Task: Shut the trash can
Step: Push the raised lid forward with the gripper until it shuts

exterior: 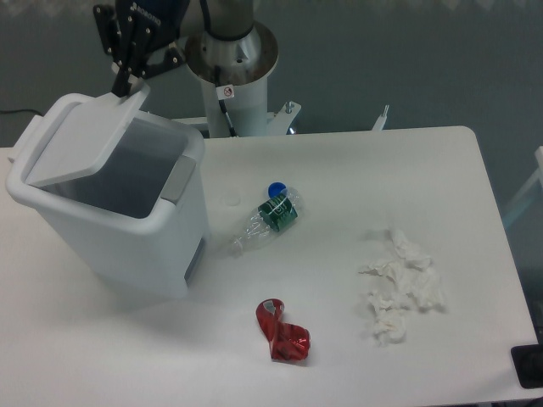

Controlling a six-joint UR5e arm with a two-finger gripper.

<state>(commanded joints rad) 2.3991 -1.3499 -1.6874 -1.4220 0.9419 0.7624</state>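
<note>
A robotics lab or test cell, by the look of it. A plain white rectangular table (pixel 339 170) stands against a bare grey-blue wall, and a round white robot pedestal with a metal collar (pixel 231 64) rises just behind the table's far edge, carrying a small warning sticker — fixed equipment, not furniture. On the table lie staged props: a crushed clear plastic bottle with a green label and blue cap (pixel 270 218), a crumpled red drinks can (pixel 282 332) and a heap of crumpled white tissue (pixel 401 287) — set well apart from one another.
</note>
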